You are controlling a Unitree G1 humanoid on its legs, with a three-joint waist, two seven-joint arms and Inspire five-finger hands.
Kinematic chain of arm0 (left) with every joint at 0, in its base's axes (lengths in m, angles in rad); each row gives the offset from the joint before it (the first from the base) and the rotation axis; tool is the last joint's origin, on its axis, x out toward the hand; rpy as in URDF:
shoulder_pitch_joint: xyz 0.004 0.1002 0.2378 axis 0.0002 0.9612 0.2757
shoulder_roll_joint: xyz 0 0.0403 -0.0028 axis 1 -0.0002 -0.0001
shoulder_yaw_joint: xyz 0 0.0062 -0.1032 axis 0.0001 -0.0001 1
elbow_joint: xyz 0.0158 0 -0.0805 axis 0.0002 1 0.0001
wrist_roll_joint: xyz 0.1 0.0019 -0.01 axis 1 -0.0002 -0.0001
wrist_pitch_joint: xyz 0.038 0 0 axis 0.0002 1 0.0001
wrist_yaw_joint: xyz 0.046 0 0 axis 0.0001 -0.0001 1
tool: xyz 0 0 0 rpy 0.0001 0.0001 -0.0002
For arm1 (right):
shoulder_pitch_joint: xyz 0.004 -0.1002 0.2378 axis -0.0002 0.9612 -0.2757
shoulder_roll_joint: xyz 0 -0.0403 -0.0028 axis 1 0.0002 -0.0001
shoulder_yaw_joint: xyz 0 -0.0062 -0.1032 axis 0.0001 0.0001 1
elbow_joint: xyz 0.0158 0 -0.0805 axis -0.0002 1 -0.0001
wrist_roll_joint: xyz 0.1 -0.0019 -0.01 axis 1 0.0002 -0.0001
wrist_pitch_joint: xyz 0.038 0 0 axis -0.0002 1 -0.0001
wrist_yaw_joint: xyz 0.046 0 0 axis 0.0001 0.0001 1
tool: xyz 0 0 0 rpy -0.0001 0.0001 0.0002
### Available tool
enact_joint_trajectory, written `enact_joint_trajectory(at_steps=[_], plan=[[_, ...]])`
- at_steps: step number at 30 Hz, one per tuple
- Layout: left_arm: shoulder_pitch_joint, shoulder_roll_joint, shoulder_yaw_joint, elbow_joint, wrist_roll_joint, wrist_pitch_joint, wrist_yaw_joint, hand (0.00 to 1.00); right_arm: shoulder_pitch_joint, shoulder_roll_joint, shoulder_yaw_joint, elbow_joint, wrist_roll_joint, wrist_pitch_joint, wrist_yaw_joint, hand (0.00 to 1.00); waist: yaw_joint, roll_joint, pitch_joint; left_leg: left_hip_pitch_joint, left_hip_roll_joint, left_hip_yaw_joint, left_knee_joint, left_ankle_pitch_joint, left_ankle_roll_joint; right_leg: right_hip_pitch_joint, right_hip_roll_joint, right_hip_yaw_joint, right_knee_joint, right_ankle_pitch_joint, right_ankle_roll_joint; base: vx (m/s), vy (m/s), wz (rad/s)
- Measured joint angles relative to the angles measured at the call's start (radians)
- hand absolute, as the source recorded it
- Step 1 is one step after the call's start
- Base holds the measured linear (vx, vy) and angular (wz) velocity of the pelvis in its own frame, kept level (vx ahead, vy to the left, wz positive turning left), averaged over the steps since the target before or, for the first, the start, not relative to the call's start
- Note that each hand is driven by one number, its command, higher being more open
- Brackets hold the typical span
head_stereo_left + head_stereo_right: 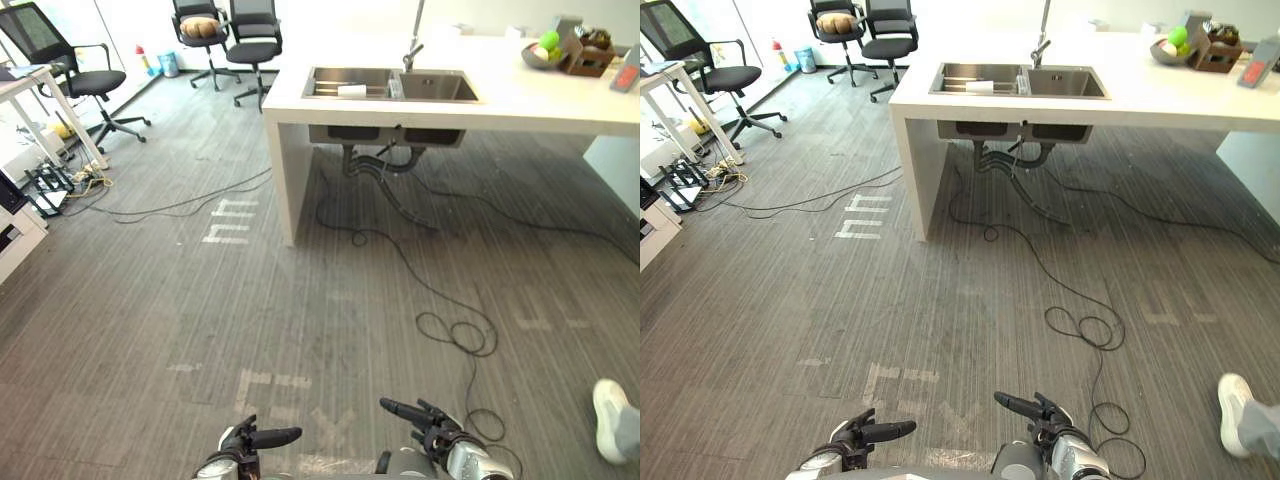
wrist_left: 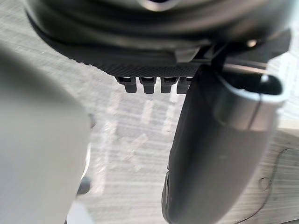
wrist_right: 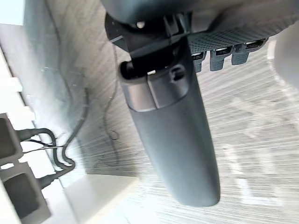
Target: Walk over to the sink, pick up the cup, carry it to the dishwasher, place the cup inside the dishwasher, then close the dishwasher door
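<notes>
Cup (image 1: 352, 90) lies sideways in sink (image 1: 440, 88), axis left-right. Left hand (image 1: 242, 440), right hand (image 1: 435, 430) open, empty; right wrist view catches pipes (image 3: 63, 156).

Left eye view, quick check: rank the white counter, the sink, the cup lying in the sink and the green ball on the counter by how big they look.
Largest to smallest:
1. white counter
2. sink
3. cup and green ball: both tiny here and too alike to rank.

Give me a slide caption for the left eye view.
Left hand and right hand open and empty; cup in the sink ahead.
</notes>
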Motion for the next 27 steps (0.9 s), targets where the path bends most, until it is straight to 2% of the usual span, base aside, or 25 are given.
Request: enact_joint_trajectory(at_steps=[1,3,6,8,9,10,12,13,14,15,16,17,18,19,20,21,22,23,24,25,26,27], plan=[[0.000,0.004,-0.006,-0.001,-0.022,-0.003,0.000,1.00,0.000,0.001,0.004,0.000,0.003,-0.009,-0.001,1.00,0.001,0.005,0.003,0.005,0.015,-0.009,0.014,-0.013,-0.005,-0.008,0.009,-0.004,-0.070,-0.026,-0.006,0.11,-0.015,0.33],[-0.001,0.009,-0.022,-0.012,-0.046,-0.002,0.000,1.00,-0.003,0.004,0.017,-0.008,0.026,-0.026,-0.008,1.00,0.001,0.007,0.013,0.000,0.041,-0.030,0.030,-0.025,-0.016,-0.018,0.039,0.003,-0.250,-0.018,-0.001,0.14,-0.073,0.36],[-0.001,0.017,-0.029,-0.085,-0.101,0.022,0.014,1.00,-0.012,0.020,0.018,-0.018,0.071,-0.038,-0.033,1.00,0.007,0.008,0.045,-0.017,0.116,-0.072,0.085,-0.075,-0.073,-0.007,0.093,0.046,-0.679,0.102,0.033,0.26,-0.196,0.37],[-0.001,0.020,-0.029,-0.103,-0.130,0.023,0.025,1.00,-0.012,0.021,0.017,-0.024,0.076,-0.039,-0.030,1.00,0.008,0.004,0.060,-0.008,0.138,-0.078,0.116,-0.109,-0.100,0.006,0.094,0.054,-0.756,0.119,0.043,0.28,-0.251,0.14],[-0.005,0.040,-0.027,-0.125,-0.160,0.024,0.029,1.00,0.006,0.032,0.012,-0.043,0.075,-0.040,-0.025,1.00,0.011,-0.026,0.073,0.016,0.149,-0.083,0.180,-0.176,-0.160,0.050,0.077,0.073,-0.794,0.148,0.095,0.39,-0.394,0.09],[-0.010,0.036,-0.027,-0.130,-0.169,0.024,0.032,1.00,0.007,0.029,0.002,-0.047,0.075,-0.041,-0.025,1.00,0.011,-0.016,0.081,0.023,0.168,-0.085,0.200,-0.195,-0.171,0.049,0.084,0.066,-0.761,0.180,0.103,0.39,-0.401,0.21],[-0.041,0.023,-0.028,-0.137,-0.171,0.021,0.027,1.00,0.011,0.017,-0.014,-0.049,0.079,-0.026,-0.024,1.00,-0.004,0.002,0.083,0.038,0.225,-0.089,0.209,-0.221,-0.195,0.004,0.103,0.075,-0.599,0.180,0.094,0.29,-0.295,0.43],[-0.050,0.018,-0.028,-0.140,-0.171,0.019,0.026,1.00,0.017,0.013,-0.017,-0.047,0.079,-0.020,-0.021,1.00,-0.002,0.002,0.083,0.044,0.235,-0.090,0.204,-0.230,-0.189,-0.008,0.107,0.083,-0.555,0.172,0.081,0.34,-0.336,0.48],[-0.058,0.005,-0.028,-0.161,-0.170,0.012,0.025,1.00,0.027,0.007,-0.032,-0.039,0.079,-0.011,-0.015,1.00,0.002,-0.002,0.081,0.054,0.243,-0.097,0.189,-0.248,-0.173,-0.047,0.110,0.099,-0.461,0.136,0.029,0.41,-0.379,0.24],[-0.061,-0.012,-0.028,-0.168,-0.169,-0.005,0.026,1.00,0.043,0.001,-0.047,-0.033,0.079,-0.002,-0.008,1.00,0.004,0.005,0.075,0.056,0.250,-0.096,0.180,-0.274,-0.148,-0.108,0.104,0.110,-0.341,0.055,0.005,0.35,-0.313,0.11],[-0.060,-0.015,-0.028,-0.167,-0.169,-0.006,0.026,1.00,0.047,0.002,-0.047,-0.032,0.079,0.000,-0.006,1.00,0.003,0.008,0.072,0.056,0.253,-0.096,0.179,-0.279,-0.139,-0.119,0.104,0.112,-0.321,0.040,0.005,0.35,-0.263,-0.03],[-0.059,-0.022,-0.027,-0.156,-0.170,-0.006,0.028,1.00,0.065,0.007,-0.051,-0.025,0.080,0.007,0.001,1.00,-0.002,0.028,0.052,0.051,0.267,-0.097,0.184,-0.289,-0.091,-0.148,0.117,0.107,-0.275,-0.009,-0.003,0.23,-0.132,-0.11],[-0.057,-0.024,-0.027,-0.152,-0.170,-0.008,0.030,1.00,0.063,0.004,-0.061,-0.015,0.081,0.008,0.006,1.00,0.000,0.035,0.045,0.037,0.274,-0.100,0.219,-0.272,-0.082,-0.154,0.128,0.108,-0.268,-0.027,-0.010,0.51,-0.300,-0.28],[-0.048,-0.034,-0.027,-0.150,-0.170,-0.011,0.034,1.00,0.064,-0.006,-0.081,0.005,0.095,0.028,0.021,1.00,-0.005,0.056,0.029,-0.077,0.307,-0.095,0.445,-0.213,-0.053,-0.142,0.155,0.103,-0.283,-0.045,-0.012,0.45,-0.265,-0.24],[-0.046,-0.044,-0.028,-0.148,-0.170,-0.015,0.039,1.00,0.078,-0.011,-0.081,0.006,0.103,0.031,0.029,1.00,-0.008,0.079,0.021,-0.155,0.343,-0.095,0.602,-0.136,-0.059,-0.113,0.178,0.089,-0.313,-0.056,-0.016,0.57,-0.319,-0.17],[-0.044,-0.052,-0.027,-0.143,-0.170,-0.026,0.045,1.00,0.084,-0.018,-0.080,0.007,0.100,0.031,0.034,1.00,-0.009,0.097,0.019,-0.200,0.367,-0.100,0.696,-0.060,-0.066,-0.082,0.198,0.081,-0.340,-0.066,-0.025,0.41,-0.178,-0.08],[-0.039,-0.063,-0.027,-0.126,-0.171,-0.049,0.053,1.00,0.094,-0.030,-0.076,0.012,0.085,0.035,0.045,1.00,-0.007,0.122,0.014,-0.273,0.409,-0.117,0.849,0.131,-0.080,-0.007,0.230,0.082,-0.409,-0.069,-0.048,0.54,-0.131,-0.14],[-0.038,-0.068,-0.028,-0.126,-0.178,-0.066,0.066,1.00,0.097,-0.033,-0.074,0.027,0.062,0.035,0.061,1.00,-0.007,0.127,0.018,-0.358,0.420,-0.115,1.010,0.081,-0.076,0.070,0.248,0.083,-0.465,-0.074,-0.054,0.45,-0.050,-0.14],[-0.039,-0.068,-0.028,-0.128,-0.186,-0.075,0.069,1.00,0.096,-0.034,-0.074,0.035,0.054,0.036,0.064,1.00,-0.006,0.130,0.019,-0.392,0.410,-0.107,1.065,0.042,-0.075,0.111,0.250,0.086,-0.494,-0.074,-0.053,0.57,-0.027,-0.14],[-0.037,-0.068,-0.028,-0.134,-0.203,-0.088,0.070,1.00,0.098,-0.036,-0.076,0.044,0.053,0.035,0.071,1.00,0.000,0.113,0.029,-0.447,0.366,-0.087,1.084,-0.024,-0.082,0.195,0.246,0.094,-0.559,-0.064,-0.036,0.66,-0.001,-0.25],[-0.030,-0.067,-0.027,-0.159,-0.210,-0.097,0.072,1.00,0.094,-0.039,-0.075,0.044,0.052,0.031,0.080,1.00,0.006,0.111,0.032,-0.503,0.320,-0.048,1.028,-0.069,-0.079,0.265,0.238,0.103,-0.624,-0.058,-0.026,0.65,0.030,-0.29],[-0.021,-0.067,-0.026,-0.187,-0.209,-0.105,0.072,1.00,0.087,-0.039,-0.074,0.044,0.050,0.023,0.086,1.00,0.007,0.110,0.033,-0.545,0.287,-0.020,0.942,-0.087,-0.078,0.303,0.228,0.105,-0.659,-0.055,-0.021,0.62,0.080,-0.30]])
